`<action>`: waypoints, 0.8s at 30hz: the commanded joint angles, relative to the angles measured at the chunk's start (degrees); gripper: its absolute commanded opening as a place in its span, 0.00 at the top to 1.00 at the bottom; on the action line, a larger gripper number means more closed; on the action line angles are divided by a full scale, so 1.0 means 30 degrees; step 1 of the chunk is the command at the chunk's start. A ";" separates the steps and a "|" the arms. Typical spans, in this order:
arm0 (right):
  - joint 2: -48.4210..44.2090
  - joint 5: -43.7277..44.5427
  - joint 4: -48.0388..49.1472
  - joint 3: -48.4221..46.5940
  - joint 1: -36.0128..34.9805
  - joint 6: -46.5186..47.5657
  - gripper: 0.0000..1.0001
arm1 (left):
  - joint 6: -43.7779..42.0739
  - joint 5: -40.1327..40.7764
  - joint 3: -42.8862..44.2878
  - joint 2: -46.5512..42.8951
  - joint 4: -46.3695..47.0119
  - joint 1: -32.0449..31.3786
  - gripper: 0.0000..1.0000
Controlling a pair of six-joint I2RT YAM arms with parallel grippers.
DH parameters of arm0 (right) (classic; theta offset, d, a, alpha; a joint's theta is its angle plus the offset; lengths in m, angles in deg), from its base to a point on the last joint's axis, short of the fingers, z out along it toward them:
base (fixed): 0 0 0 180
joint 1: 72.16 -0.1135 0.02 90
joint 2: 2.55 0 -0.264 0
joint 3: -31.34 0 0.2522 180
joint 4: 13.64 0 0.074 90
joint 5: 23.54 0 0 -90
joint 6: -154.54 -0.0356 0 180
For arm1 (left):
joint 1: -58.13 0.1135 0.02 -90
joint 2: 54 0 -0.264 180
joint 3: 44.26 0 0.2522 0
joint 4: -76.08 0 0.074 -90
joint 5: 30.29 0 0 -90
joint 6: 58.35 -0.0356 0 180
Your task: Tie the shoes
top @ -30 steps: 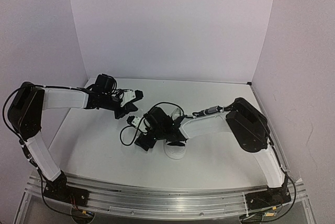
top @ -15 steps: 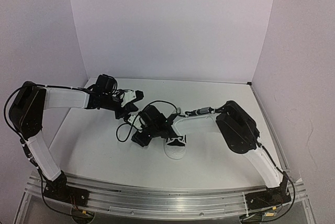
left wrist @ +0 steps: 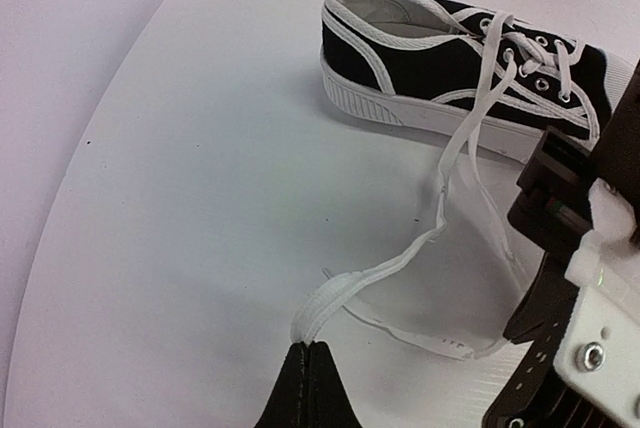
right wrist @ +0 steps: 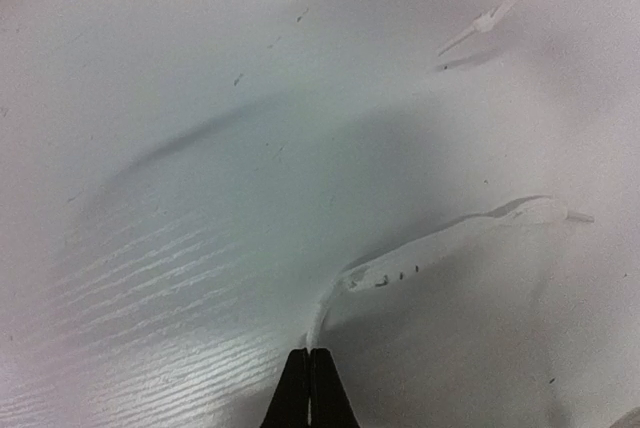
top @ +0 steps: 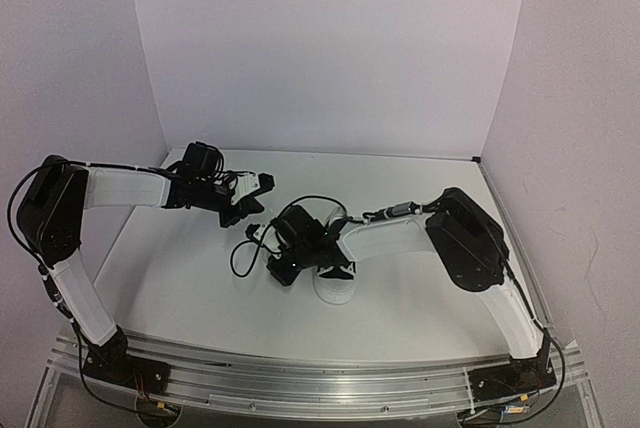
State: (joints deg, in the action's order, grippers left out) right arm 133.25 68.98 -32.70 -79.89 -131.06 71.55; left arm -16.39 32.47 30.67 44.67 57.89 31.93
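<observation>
White lace [left wrist: 440,193] sits clamped in the left gripper [left wrist: 308,376]. The shoe [left wrist: 420,68] lies ahead-right, and the table [left wrist: 170,208] stretches left of the jaws to its curved edge. The right gripper [right wrist: 310,386] clamps another strand [right wrist: 530,211], with table ahead.

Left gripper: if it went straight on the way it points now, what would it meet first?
Past the lace pinched in the left gripper, only bare table, then probably the heel end of the shoe. Depth is unclear; if it tilts downward, the table comes first.

robot lab test cell: plain white walls [top: 330,48] round a white table [top: 180,293] w/ alu mounting rail [top: 320,380].
</observation>
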 commanded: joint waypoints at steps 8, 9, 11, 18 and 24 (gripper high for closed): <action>-0.7456 -0.5438 -0.0390 0.4194 0.0152 -0.3831 1.00 | -0.2097 -0.0578 -0.1058 -0.0627 -0.1046 -0.0503 1.00; -0.8168 -0.5834 -0.0267 0.4954 0.0251 -0.4168 1.00 | -0.2274 -0.0662 -0.1360 -0.0754 -0.1109 -0.0708 1.00; -0.9332 -0.6871 0.0063 0.6403 0.0467 -0.4824 1.00 | -0.2402 -0.0985 -0.1734 -0.0899 -0.1355 -0.0965 1.00; -1.3129 -0.8694 0.4848 1.2305 0.2018 -0.9699 1.00 | -0.4004 -0.1949 -0.3004 -0.1402 -0.2368 -0.1838 1.00; -1.4772 -0.5944 0.7948 1.5905 0.2371 -1.2625 1.00 | -0.5896 -0.4209 -0.3254 -0.1763 -0.4171 -0.2461 0.90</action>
State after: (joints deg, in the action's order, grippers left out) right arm 92.67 47.47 -19.25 -36.47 -123.88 42.83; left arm -28.23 26.60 20.35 42.00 50.31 25.32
